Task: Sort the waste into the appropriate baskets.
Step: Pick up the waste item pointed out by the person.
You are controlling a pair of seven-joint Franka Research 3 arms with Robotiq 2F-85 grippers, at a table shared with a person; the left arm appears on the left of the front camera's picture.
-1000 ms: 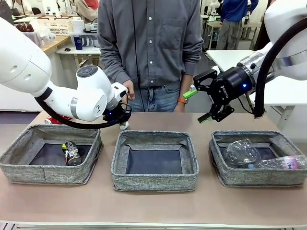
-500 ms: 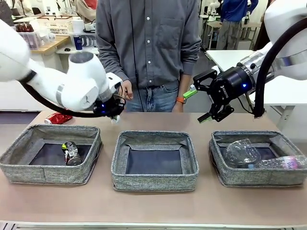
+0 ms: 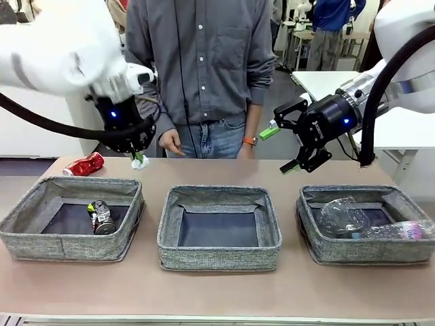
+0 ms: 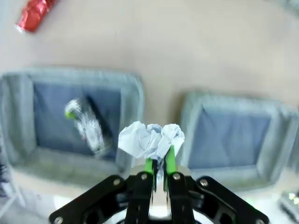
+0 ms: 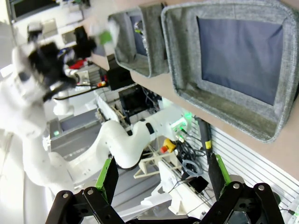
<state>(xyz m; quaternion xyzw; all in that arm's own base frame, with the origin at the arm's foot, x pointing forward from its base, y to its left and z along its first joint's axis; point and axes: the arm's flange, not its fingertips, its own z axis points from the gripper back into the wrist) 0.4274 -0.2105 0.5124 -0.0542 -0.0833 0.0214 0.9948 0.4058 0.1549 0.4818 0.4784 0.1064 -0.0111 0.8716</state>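
Left gripper (image 3: 138,157): clamped on wad (image 4: 150,140), raised, back-left of middle basket (image 3: 219,252).
Right gripper (image 3: 280,150): jaws wide, empty, raised back-right of it.

1. The room is bright and the light is even, coming from above.
2. Soft, pale shadows lie under the baskets (image 3: 217,254) on the table (image 3: 217,293).
3. In the front view the left arm (image 3: 61,49) looks smeared and fuzzy, but the right arm (image 3: 408,27) looks sharp.
4. In the left wrist view the paper wad (image 4: 149,139) is quite clear, while the baskets and the red can (image 4: 35,14) behind it are blurry.
5. The right wrist view bends at its edges.
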